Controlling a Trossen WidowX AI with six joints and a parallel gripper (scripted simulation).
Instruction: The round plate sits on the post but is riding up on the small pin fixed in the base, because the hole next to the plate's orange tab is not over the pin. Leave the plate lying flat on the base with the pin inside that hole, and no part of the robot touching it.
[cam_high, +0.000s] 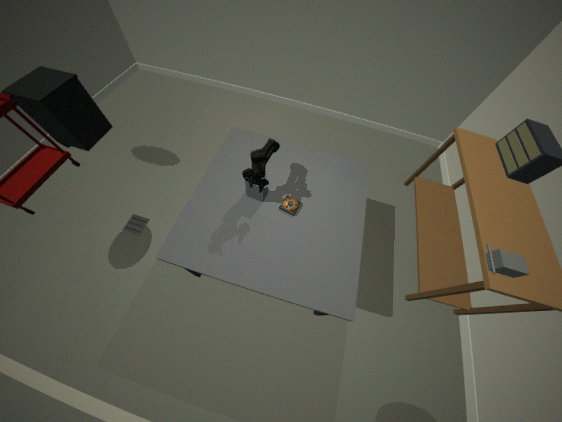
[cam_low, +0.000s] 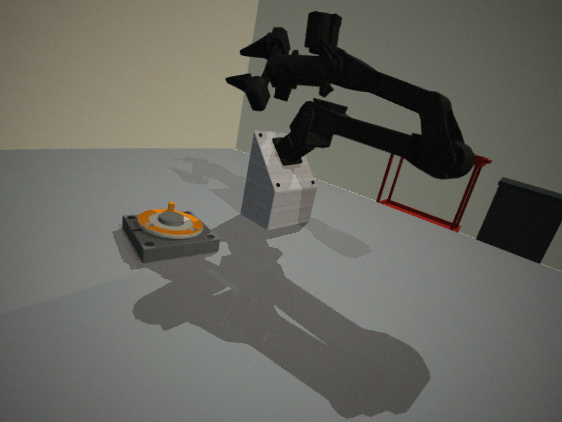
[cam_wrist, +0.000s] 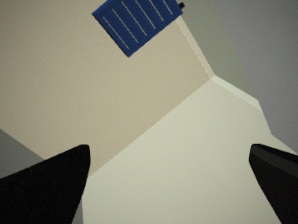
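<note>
- Grey table (cam_low: 150, 350) under a beige and grey-green wall corner; red frame (cam_low: 430, 190) and black box (cam_low: 522, 225) behind.
- Arm (cam_low: 380, 95) folded up on its white mount (cam_low: 277, 185), well above and apart from the work.
- Gripper (cam_low: 247, 67) spread wide, holding nothing; in the wrist view only dark fingertips at either edge against wall and floor.
- Plate (cam_low: 170, 222) on the dark base (cam_low: 167, 245), near the mount, round the grey post (cam_low: 171, 218).
- Tab (cam_low: 171, 206) standing up at the plate's far edge, pointing away from the exterior camera; no long axis on a round plate, so tab gives heading.
- Pin and hole too small to make out; tilt hardly readable.
- Step in hand, by judgement: reach toward the plate.
- To do well: descend beside the tab, jaws narrowed first; push the tab sideways to turn the plate about the post, slowly, no downward load while riding on the pin.
- Stop once the plate drops flat, then lift fully away.
- Risk: overshooting the hole, or shifting the base.
</note>
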